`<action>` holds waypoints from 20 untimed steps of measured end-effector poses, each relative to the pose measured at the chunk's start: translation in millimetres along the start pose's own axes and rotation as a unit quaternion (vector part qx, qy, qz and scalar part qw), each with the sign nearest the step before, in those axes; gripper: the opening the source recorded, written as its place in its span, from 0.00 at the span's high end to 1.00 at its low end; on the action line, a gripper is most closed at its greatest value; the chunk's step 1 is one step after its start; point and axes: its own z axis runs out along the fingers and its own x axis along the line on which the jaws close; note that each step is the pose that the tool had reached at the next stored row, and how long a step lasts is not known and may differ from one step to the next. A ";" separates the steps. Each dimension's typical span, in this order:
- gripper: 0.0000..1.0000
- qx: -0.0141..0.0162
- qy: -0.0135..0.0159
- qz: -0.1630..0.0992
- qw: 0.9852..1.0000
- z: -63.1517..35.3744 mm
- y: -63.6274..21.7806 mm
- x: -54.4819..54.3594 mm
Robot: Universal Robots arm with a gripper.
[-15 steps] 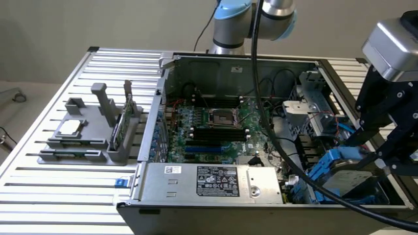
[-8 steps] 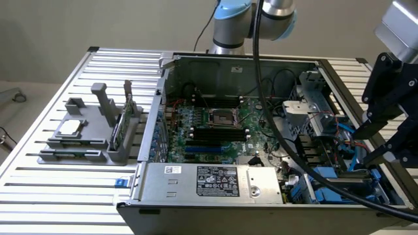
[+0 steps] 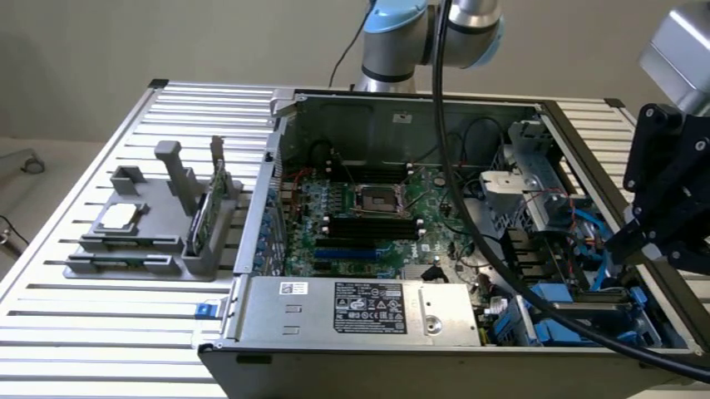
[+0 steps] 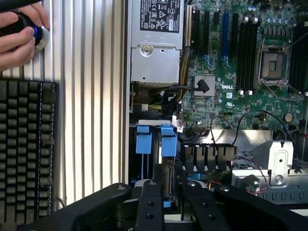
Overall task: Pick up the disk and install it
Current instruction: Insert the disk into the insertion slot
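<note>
1. Exterior view: the black claw [image 3: 649, 237] hangs at the right edge of the frame, over the drive-bay end of the open grey metal computer case [image 3: 332, 372]. The case lies on the ribbed aluminium worktop [image 3: 100, 332]
2. Exterior view: the disk [image 3: 551, 299], a flat drive in a bright blue plastic carrier, reads as the blue block at lower right. It sits in the bay just beside the end of the silver power supply box [image 3: 299, 312], and its label is hidden
3. Wrist view: the disk [image 4: 168, 142] shows edge-on at lower centre as blue carrier tabs, with a dark connector strip [image 4: 168, 178] just under them
4. Wrist view: the claw [image 4: 169, 190] shows at the bottom edge, its black fingers [image 4: 148, 207] a narrow way apart on either side of that strip. I cannot tell whether they press on it
5. My reading is that the step in hand is working the disk at its bay. To do it well, keep the carrier square to the slot and upright, and push only along the slot
6. The black cables [image 4: 168, 98] and the green motherboard [image 4: 226, 91] lie close by, so a tilted carrier would likely snag
7. At upper left a person's hand [image 4: 19, 36] rests on a round blue-ringed button [image 4: 39, 37]
</note>
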 end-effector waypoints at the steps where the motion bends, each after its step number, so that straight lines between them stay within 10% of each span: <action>1: 0.86 0.000 0.000 0.000 1.000 1.3 -0.2 0.1; 20: 0.89 0.008 0.000 -0.005 1.000 31.7 -10.9 3.6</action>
